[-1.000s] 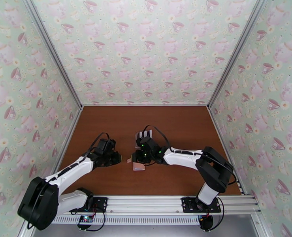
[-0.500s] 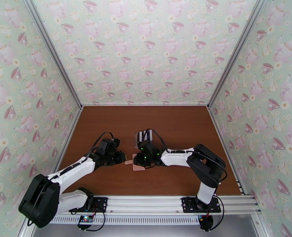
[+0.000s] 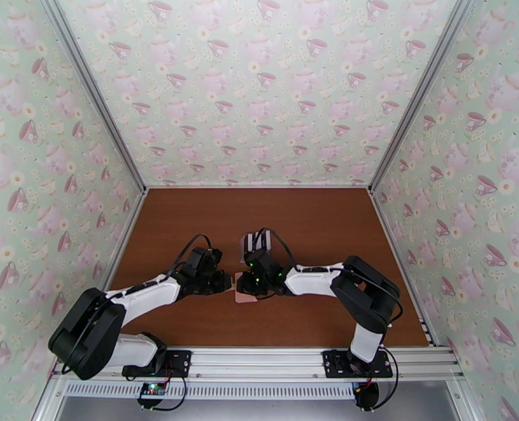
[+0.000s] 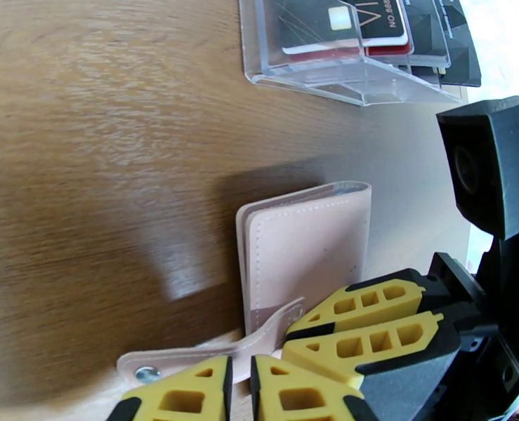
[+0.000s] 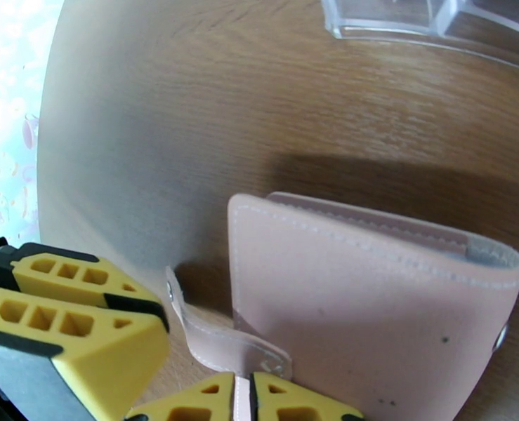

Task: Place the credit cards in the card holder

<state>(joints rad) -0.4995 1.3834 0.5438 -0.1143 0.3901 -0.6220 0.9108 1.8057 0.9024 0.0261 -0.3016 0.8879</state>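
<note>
Near the middle of the brown wooden surface (image 4: 83, 170) I saw the small pink rectangular folding card holder (image 4: 308, 254) (image 5: 371, 310) (image 3: 246, 297) lying flat and folded shut. Its thin pink tab (image 4: 210, 356) (image 5: 217, 338) was unsnapped and stretched out sideways. The left fingers (image 4: 182, 394) and the right fingers (image 5: 301, 405) met at this tab from opposite sides. Both pairs were clenched, with only a narrow slit between the yellow pads. In the right wrist view a bit of pink showed in that slit, but I could not tell if either pair really pinched the tab. Beyond the card holder stood the clear plastic slotted rack (image 4: 315, 71) (image 3: 256, 241), apart from it, with the dark plastic credit cards (image 4: 315, 19) in its slots.
</note>
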